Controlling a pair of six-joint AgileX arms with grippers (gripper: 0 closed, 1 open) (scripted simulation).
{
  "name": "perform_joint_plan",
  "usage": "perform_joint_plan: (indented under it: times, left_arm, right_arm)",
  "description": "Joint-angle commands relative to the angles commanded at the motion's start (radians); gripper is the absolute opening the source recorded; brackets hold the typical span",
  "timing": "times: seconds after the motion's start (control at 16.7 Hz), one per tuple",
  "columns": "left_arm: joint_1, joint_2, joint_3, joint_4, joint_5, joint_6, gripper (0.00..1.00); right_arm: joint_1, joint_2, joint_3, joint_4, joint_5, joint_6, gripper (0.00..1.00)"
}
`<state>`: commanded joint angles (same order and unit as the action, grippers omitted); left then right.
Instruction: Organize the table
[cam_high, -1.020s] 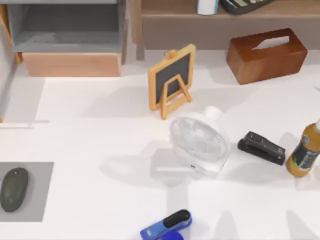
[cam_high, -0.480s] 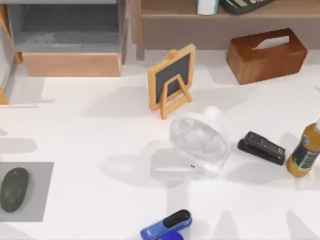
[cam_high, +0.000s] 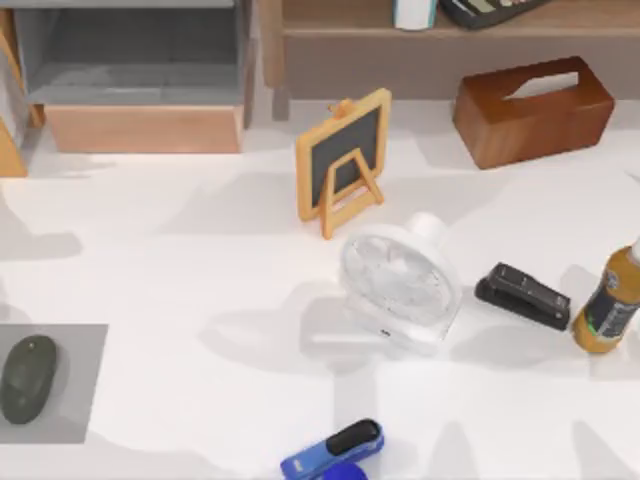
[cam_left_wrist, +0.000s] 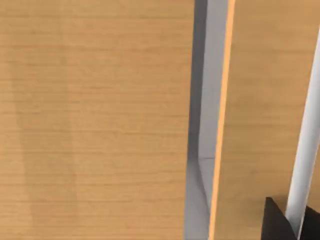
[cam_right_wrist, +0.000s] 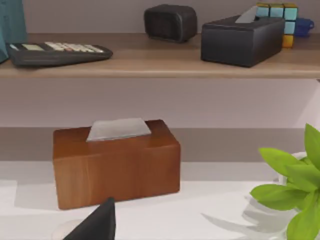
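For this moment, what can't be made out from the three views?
- Blue stapler: cut off by the top view's bottom edge.
- Orange bottle: its cap end runs past the right edge.
- Calculator: cropped by the top edge there; whole in the right wrist view.
- Left pincer: just two dark tips in view, closed on a silver bar handle against wooden panels in the left wrist view.
- Potted plant: cut off by that picture's edge.

Bare table left; fan and easel crowd centre.

Left pincer & right pincer: dark, angular finger tips.
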<state>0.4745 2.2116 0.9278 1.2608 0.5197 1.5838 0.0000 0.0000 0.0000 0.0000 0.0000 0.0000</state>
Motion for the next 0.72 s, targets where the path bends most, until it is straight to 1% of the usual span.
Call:
perform_joint_plan:
  times: [0.18,0.48,0.72]
  left_arm:
    - [-0.020,0.021,0.048,-0.035,-0.025,-0.008,0.00]
    - [-0.020,0.030,0.059,-0.045,-0.025,-0.008,0.00]
    - [-0.049,0.090,0.181,-0.107,-0.052,-0.006,0.00]
  right_arm:
    - [0.000,0.000,0.000,0.000,0.000,0.000,1.00]
    - [0.000,0.000,0.000,0.000,0.000,0.000,1.00]
    - [0.000,0.000,0.000,0.000,0.000,0.000,1.00]
